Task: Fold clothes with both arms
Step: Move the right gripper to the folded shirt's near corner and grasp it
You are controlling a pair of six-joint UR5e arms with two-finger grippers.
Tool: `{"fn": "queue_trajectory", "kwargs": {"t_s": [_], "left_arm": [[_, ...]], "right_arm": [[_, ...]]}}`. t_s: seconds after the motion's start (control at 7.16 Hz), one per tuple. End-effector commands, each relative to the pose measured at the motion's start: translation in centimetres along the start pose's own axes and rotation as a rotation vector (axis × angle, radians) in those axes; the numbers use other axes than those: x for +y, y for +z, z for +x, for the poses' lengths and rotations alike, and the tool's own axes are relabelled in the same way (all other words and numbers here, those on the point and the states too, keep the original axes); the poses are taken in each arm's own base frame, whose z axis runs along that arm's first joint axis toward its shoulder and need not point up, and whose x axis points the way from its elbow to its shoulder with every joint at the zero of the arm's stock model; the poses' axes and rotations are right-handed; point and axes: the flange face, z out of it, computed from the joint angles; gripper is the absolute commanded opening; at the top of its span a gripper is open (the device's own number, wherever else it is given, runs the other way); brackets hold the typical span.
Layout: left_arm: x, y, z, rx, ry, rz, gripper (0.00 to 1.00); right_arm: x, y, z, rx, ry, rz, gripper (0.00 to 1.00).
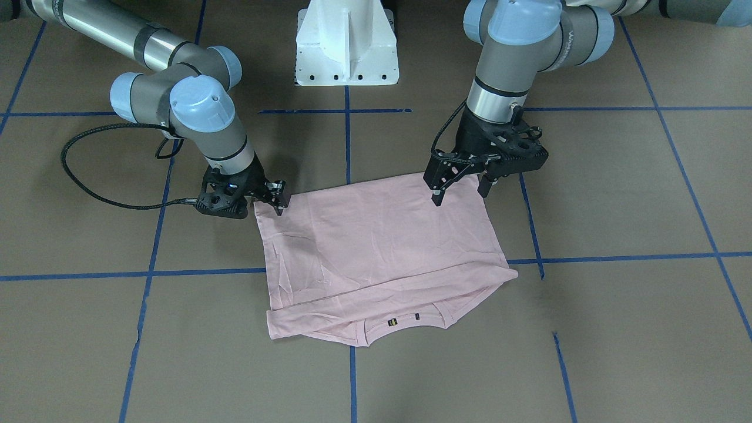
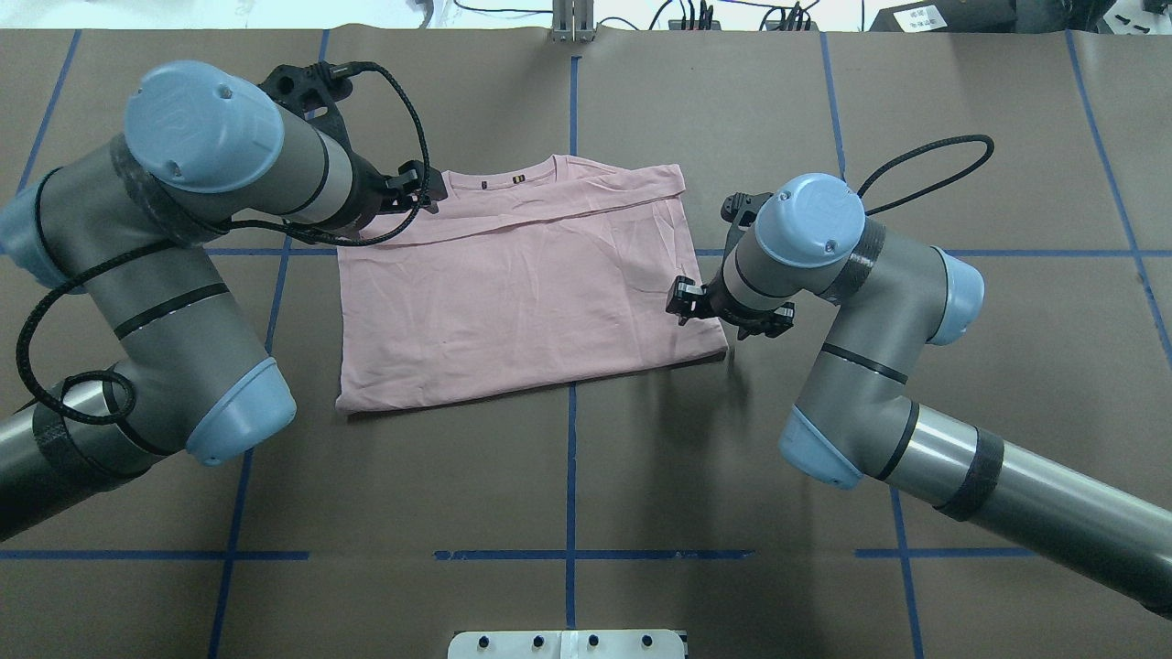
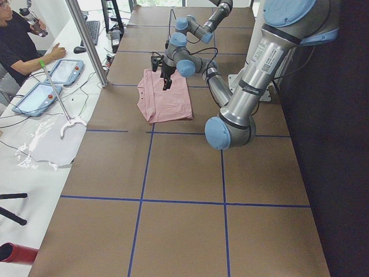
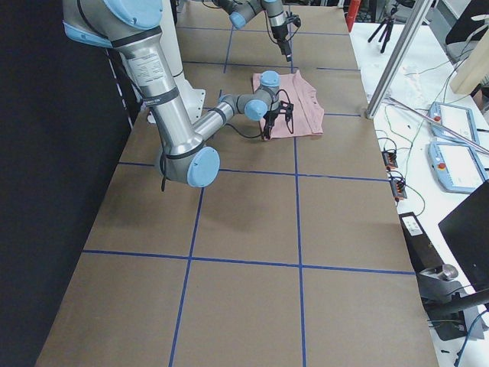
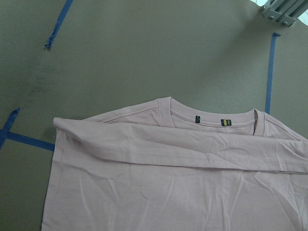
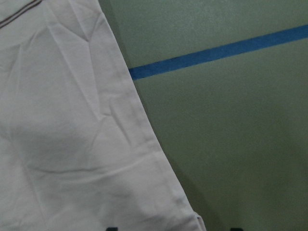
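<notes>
Found mid-table: pale pink T-shirt, flat, collar away from robot, long axis crosswise. Nearest its near right corner: right gripper, low, jaws spread, probably straddling the hem. Over the opposite side edge, higher: left gripper, likewise released, gripping nothing.

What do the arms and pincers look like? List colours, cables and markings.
Left arm and right arm: silver-grey tubes, light blue joint caps, black bands. The left arm bears faint white lettering, unreadable. Left pincer and right pincer: black, two-fingered, on openwork black mounts. Black braided cables loop from both wrists.
</notes>
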Motion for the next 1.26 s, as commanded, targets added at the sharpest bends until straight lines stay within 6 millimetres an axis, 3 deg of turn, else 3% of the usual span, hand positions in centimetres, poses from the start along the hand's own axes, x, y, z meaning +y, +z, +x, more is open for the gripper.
{"fn": "queue_trajectory", "kwargs": {"t_s": [0.0,0.14,0.28,0.7,0.98,1.12], "left_arm": [[0.0,-0.1,0.2,0.004,0.001,0.001,1.0],[0.0,-0.2,0.3,0.007,0.001,0.001,1.0],[0.0,-0.5,0.5,0.012,0.003,0.004,1.0],[0.1,-1.0,0.6,0.022,0.005,0.004,1.0],[0.1,-1.1,0.8,0.024,0.005,0.004,1.0],[0.2,-1.1,0.8,0.024,0.006,0.003,1.0]], "right_arm": [[1.1,1.1,0.4,0.016,-0.008,-0.017,0.79],[1.1,1.1,0.4,0.016,-0.008,-0.019,0.73],[1.1,1.4,0.6,0.021,-0.007,-0.025,0.46],[1.1,1.5,1.2,0.025,-0.016,-0.031,0.0],[0.8,1.3,1.3,0.023,-0.014,-0.031,0.0],[0.4,0.2,2.1,0.01,-0.011,-0.039,0.0]]}}
